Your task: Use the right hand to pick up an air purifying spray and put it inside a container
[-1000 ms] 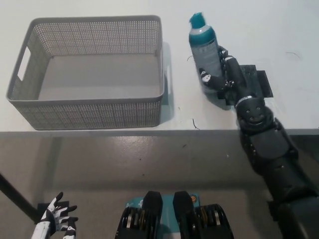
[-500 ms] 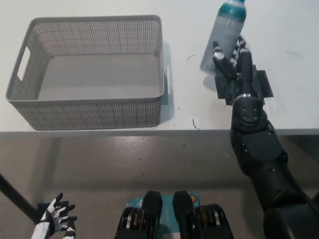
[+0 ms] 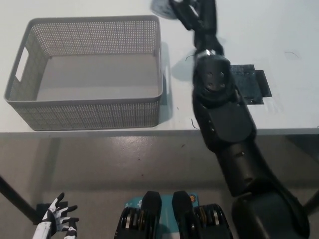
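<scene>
My black right hand [image 3: 193, 14] is raised at the top edge of the head view, just beyond the far right corner of the grey mesh basket [image 3: 92, 113]. It is shut on the air purifying spray [image 3: 160, 6], of which only a small pale part shows at the picture's top edge; the rest is hidden by the hand or out of frame. The basket stands on the white table [image 3: 289, 30] with nothing in it. My white left hand [image 3: 57, 222] rests low at the lower left, below the table's edge, fingers apart.
A dark mat [image 3: 253, 84] lies on the table right of my forearm, where the spray stood. The table's front edge [image 3: 99, 133] runs across the middle of the picture, with grey floor below it.
My right hand has lifted the spray off the dark mat and carried it up and to the left, towards the basket's far right corner. The left hand has stayed put.
</scene>
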Tool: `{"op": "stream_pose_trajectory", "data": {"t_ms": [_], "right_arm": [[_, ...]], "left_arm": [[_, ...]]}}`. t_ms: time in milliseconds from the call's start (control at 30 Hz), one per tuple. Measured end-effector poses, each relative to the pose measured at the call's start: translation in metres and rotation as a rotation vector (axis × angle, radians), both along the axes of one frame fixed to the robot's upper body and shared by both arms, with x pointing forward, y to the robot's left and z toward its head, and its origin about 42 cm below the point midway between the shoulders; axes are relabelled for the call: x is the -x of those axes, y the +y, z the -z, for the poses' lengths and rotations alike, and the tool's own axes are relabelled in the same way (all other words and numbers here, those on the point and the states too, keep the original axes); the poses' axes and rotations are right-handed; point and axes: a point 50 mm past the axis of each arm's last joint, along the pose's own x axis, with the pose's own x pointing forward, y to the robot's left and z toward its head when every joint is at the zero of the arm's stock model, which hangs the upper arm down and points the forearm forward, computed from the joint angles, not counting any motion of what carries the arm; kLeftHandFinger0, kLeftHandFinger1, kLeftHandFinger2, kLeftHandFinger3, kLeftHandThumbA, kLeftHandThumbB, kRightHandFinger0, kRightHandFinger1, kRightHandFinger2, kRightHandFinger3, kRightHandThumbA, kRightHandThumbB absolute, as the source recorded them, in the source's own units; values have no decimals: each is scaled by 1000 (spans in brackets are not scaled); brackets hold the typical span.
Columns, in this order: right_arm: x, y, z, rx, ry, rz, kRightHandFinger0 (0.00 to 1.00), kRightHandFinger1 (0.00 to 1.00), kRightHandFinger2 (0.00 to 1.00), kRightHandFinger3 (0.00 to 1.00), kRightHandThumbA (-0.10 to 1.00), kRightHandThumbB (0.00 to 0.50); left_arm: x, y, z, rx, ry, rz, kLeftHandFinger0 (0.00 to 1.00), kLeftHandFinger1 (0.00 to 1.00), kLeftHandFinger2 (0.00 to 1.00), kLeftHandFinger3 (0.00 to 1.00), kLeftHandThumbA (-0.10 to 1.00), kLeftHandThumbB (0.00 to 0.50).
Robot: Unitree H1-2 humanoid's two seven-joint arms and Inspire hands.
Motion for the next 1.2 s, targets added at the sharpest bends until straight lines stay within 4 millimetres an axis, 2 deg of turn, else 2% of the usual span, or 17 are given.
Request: {"op": "stream_pose_trajectory", "data": {"t_ms": [100, 267, 300, 333, 400, 433, 467, 533, 567, 600, 633, 700, 833, 867, 1033, 1200], "right_arm": [[4, 15, -7, 19, -14, -43, 414, 401, 454, 432, -100, 399], [8, 29, -5, 75, -1, -85, 413, 406, 446, 423, -100, 411], [9, 32, -3, 86, 3, -93, 414, 409, 448, 422, -100, 411], [9, 34, 0, 93, 10, -99, 403, 403, 445, 423, -100, 408], [10, 36, 5, 100, 25, -104, 443, 440, 455, 414, -100, 418], [10, 37, 10, 105, 36, -106, 434, 429, 451, 409, -100, 419], [10, 38, 15, 113, 49, -107, 390, 394, 435, 403, -100, 425], [9, 38, 26, 127, 76, -107, 391, 404, 440, 413, -100, 428], [9, 38, 37, 136, 107, -105, 538, 595, 653, 624, 54, 471], [8, 37, 45, 143, 129, -106, 708, 824, 928, 926, 274, 494], [8, 36, 52, 150, 146, -110, 1000, 1000, 1000, 1000, 381, 500], [9, 35, 61, 166, 165, -141, 1000, 1000, 1000, 1000, 498, 500], [8, 32, 68, 201, 178, -182, 1000, 1000, 1000, 1000, 611, 500], [7, 31, 68, 214, 177, -201, 1000, 1000, 1000, 1000, 629, 500], [6, 29, 69, 232, 184, -262, 1000, 1000, 1000, 1000, 630, 500], [7, 31, 69, 239, 184, -308, 1000, 1000, 1000, 1000, 620, 500]], "left_arm": [[-1, -1, 0, 0, -1, 3, 529, 647, 776, 1000, 315, 350], [0, -1, 0, 1, 1, 6, 521, 636, 767, 1000, 297, 345], [-1, -2, 0, 2, 1, 6, 523, 638, 768, 1000, 300, 345], [-1, -2, 0, 2, 1, 7, 528, 639, 771, 1000, 335, 351], [-1, -2, 1, 2, 1, 9, 537, 641, 775, 1000, 423, 375], [-1, -3, 1, 2, 2, 10, 548, 653, 782, 1000, 440, 371], [-1, -3, 1, 1, 2, 11, 565, 663, 796, 1000, 404, 369], [-1, -3, 1, 1, 3, 13, 568, 664, 798, 1000, 398, 364], [-1, -3, 1, 1, 4, 15, 568, 668, 800, 1000, 387, 361], [-1, -4, 1, 1, 4, 16, 569, 670, 800, 1000, 385, 361], [-1, -4, 1, 1, 4, 17, 573, 674, 803, 1000, 372, 359], [-1, -4, 1, 1, 5, 18, 578, 677, 807, 1000, 358, 352], [-1, -4, 0, -1, 3, 21, 570, 663, 798, 1000, 357, 337], [-1, -4, 0, -3, 4, 22, 572, 664, 802, 1000, 384, 356], [-1, -4, 0, -6, 4, 23, 560, 648, 790, 1000, 358, 345], [-1, -4, 0, -9, 5, 24, 550, 629, 773, 1000, 404, 356]]}}
